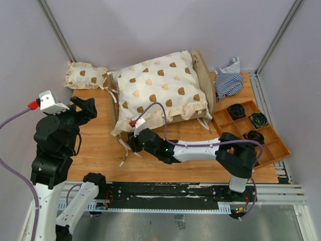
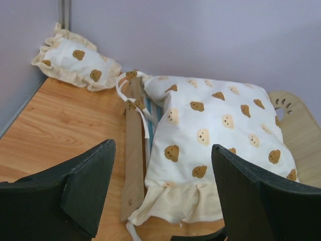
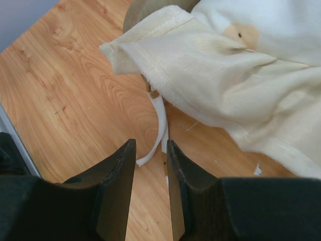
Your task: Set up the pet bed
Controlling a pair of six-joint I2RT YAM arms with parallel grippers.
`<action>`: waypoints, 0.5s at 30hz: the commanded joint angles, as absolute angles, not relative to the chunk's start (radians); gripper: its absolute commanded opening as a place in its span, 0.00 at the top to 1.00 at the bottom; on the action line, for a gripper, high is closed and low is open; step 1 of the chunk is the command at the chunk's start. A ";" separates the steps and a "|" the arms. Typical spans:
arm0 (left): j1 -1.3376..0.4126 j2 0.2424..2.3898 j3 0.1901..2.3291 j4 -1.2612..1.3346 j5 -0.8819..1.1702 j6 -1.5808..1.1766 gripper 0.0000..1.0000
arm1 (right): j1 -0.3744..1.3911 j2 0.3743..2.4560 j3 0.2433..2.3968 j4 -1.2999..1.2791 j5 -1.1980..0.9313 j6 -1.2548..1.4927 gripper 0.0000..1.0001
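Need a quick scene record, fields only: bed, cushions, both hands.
pet bed: centre of table, wooden end board on right
large bear-print cushion: lying on the bed
small bear-print pillow: far-left corner, off the bed
left hand: open, empty, left of the bed
right hand: at bed's near-left corner, fingers narrowly apart, white tie strap at the fingertips; grip unclear

No text, label, brand, number or sign can be read in any of the views. The only printing seen is a pattern of brown bear faces on the cream cushion [image 1: 160,88], and no lettering is carried by it.
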State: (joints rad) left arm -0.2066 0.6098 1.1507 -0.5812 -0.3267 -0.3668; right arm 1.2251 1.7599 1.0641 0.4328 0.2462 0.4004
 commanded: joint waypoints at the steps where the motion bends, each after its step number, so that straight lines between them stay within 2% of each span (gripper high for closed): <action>1: -0.210 0.564 1.187 -0.608 -0.363 -0.345 0.19 | 1.247 1.862 1.142 0.500 0.287 0.426 0.68; 15: -0.209 0.481 1.139 -0.603 -0.398 -0.350 0.21 | 1.259 2.116 1.281 0.465 0.299 0.450 0.69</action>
